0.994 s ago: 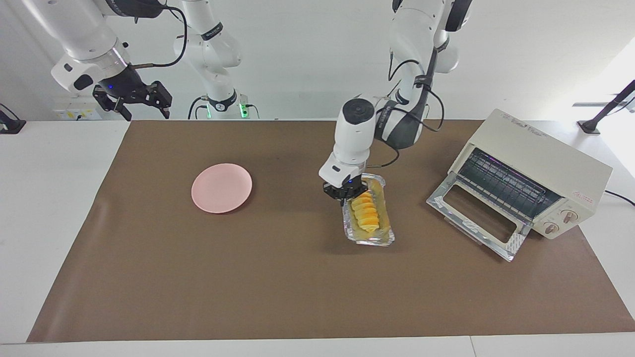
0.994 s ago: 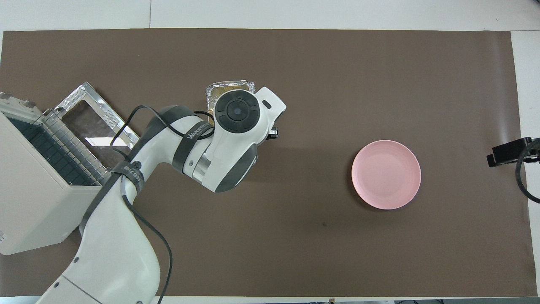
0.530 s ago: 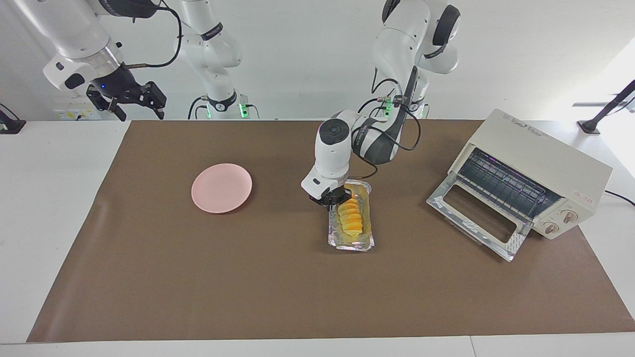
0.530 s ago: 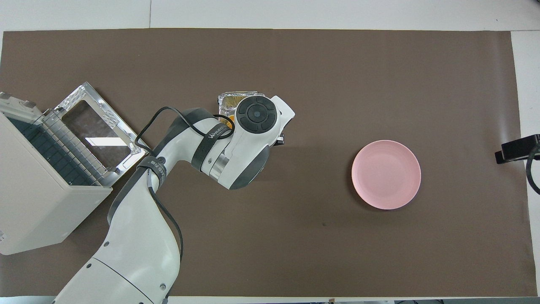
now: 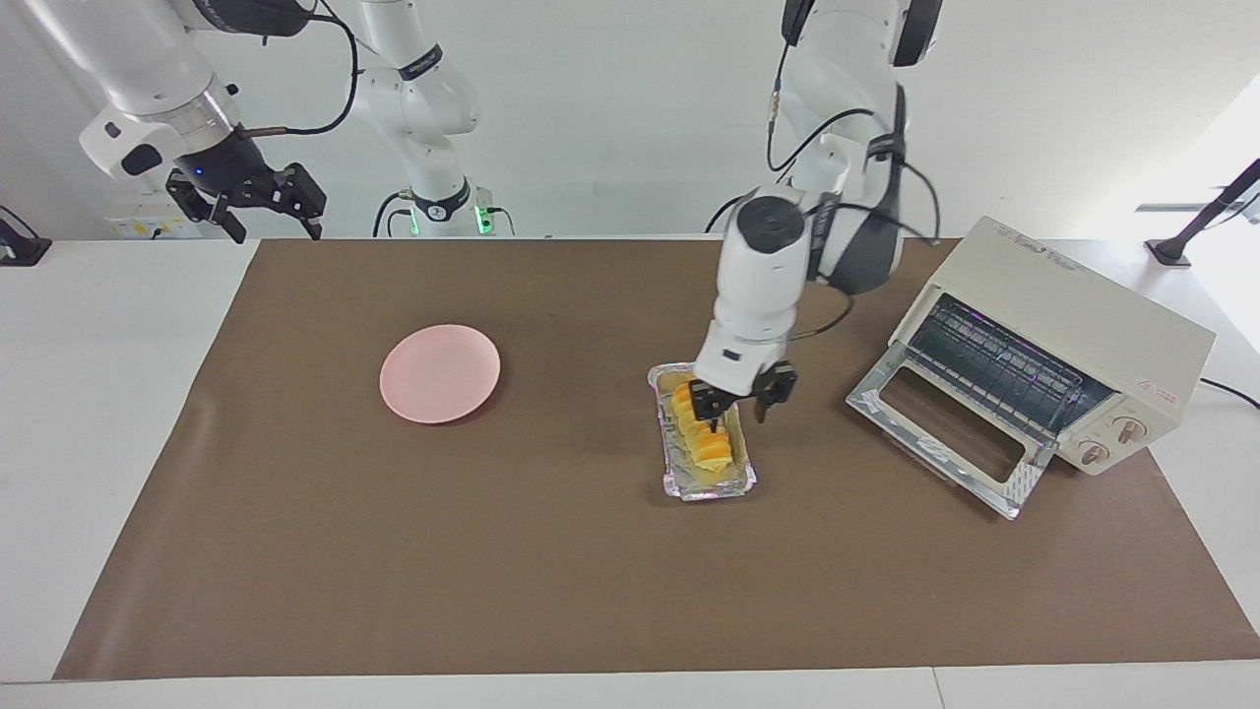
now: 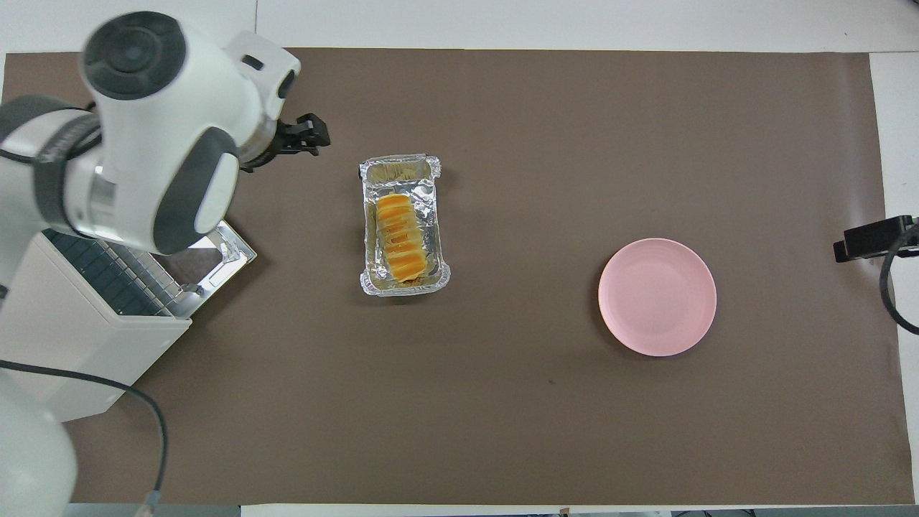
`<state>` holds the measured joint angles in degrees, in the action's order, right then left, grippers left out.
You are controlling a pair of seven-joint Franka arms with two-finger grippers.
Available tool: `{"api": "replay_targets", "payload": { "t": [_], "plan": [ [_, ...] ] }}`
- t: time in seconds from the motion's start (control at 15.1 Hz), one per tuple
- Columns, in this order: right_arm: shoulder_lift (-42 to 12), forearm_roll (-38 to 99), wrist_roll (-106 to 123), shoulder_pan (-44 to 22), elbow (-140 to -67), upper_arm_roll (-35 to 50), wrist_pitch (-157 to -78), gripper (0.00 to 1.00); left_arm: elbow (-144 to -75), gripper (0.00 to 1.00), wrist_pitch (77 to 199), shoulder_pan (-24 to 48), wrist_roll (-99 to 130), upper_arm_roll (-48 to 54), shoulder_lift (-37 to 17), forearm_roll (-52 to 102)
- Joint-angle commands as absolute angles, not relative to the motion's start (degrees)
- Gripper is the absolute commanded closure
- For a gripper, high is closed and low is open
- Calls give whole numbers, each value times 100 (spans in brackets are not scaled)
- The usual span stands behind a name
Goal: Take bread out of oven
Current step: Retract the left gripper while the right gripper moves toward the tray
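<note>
Hovering left gripper — fingers spread, empty

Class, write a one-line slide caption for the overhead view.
Bread sits in its foil tray on the table between the open oven and the pink plate, left gripper open nearby.

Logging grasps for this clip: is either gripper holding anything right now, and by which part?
Nothing is held. The left gripper is open and raised, apart from the foil tray and bread. The right gripper waits empty.
</note>
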<state>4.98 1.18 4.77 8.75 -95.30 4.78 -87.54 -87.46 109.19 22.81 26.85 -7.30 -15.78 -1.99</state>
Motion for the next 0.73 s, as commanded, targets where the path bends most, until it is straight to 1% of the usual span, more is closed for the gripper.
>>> {"api": "replay_targets", "payload": {
  "t": [0.0,0.13,0.2,0.27,0.33,0.46,0.53,0.6,0.66],
  "plan": [
    [388,88,-470,92,-9782,536,-9331,0,-8938,0,10243,1558,1499,-650,-1057,-114],
    [11,79,-1375,-560,-9783,527,-9728,0,-8938,0,9504,1136,820,-659,-617,-114],
    [-278,62,-1771,-850,-9660,527,-9912,0,-9025,0,9240,1116,504,-737,-398,-166],
    [-603,44,-2167,-1192,-9494,527,-10088,0,-9183,0,8968,1055,249,-825,-56,-158],
    [-928,44,-2562,-1465,-9327,519,-10220,0,-9254,0,8756,881,2,-826,104,-167],
    [-1544,-131,-3188,-1940,-8949,510,-10528,0,-9202,0,8290,747,-298,-817,201,-141],
    [-1738,-184,-3434,-2082,-8852,510,-10642,0,-9254,0,8184,799,-281,-817,272,-141],
    [-2045,-263,-3741,-2240,-8642,510,-10626,0,-9324,0,8217,835,-246,-783,290,-141],
    [-3048,-586,-4353,-2685,-7596,475,-10556,0,-9395,0,8166,905,-142,-704,307,-132]
  ]
}}
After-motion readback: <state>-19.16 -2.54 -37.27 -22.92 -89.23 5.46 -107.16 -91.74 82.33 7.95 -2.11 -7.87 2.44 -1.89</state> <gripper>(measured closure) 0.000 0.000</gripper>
